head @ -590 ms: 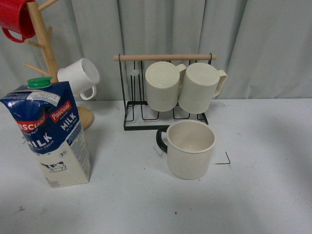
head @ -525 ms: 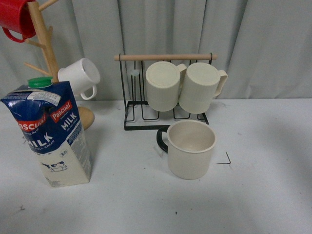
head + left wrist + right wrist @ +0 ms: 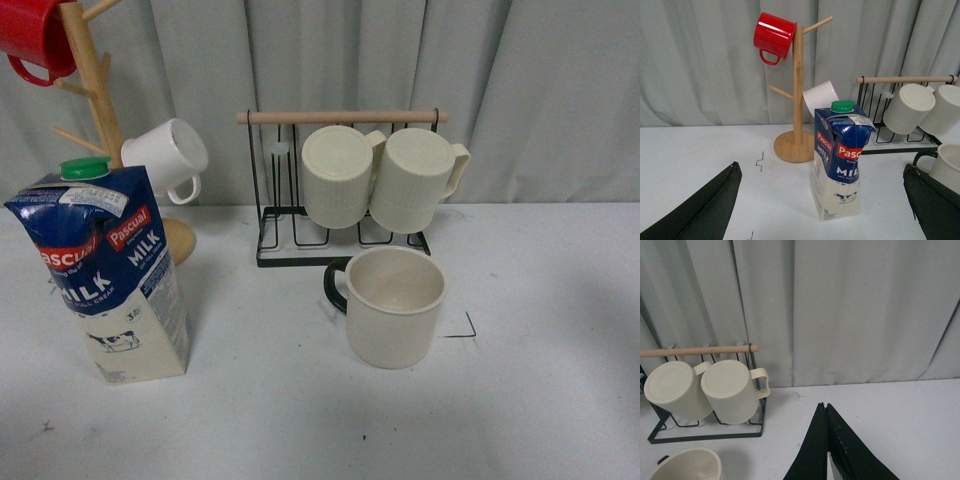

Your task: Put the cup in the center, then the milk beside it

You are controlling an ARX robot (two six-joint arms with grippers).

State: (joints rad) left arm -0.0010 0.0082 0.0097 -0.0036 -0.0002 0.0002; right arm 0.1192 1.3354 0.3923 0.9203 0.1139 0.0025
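1. Two things decide the coming move: the milk (image 3: 105, 275) and the left gripper (image 3: 821, 170). The carton stands upright with its long axis vertical. It is well to the left of the wire rack (image 3: 340, 190), close by the wooden mug tree (image 3: 95, 120).
2. From the left wrist, the carton is straight ahead of the left gripper and centred between its two fingers. The jaws are spread wide and hold nothing, and the carton is farther out, touching neither finger.
3. On the right gripper (image 3: 826, 412) the fingers are pressed together with nothing between them. It looks to be on the right of the rack, away from the carton, so the left arm is the nearer one.
4. The cup (image 3: 393, 305) sits upright just in front of the rack, on the center (image 3: 456, 323), with a black corner mark (image 3: 465, 330) just beside its base. The cup step looks finished. What remains calls for a straight advance onto the carton's narrow sides, then a carry to just in front of the rack, beside the cup.
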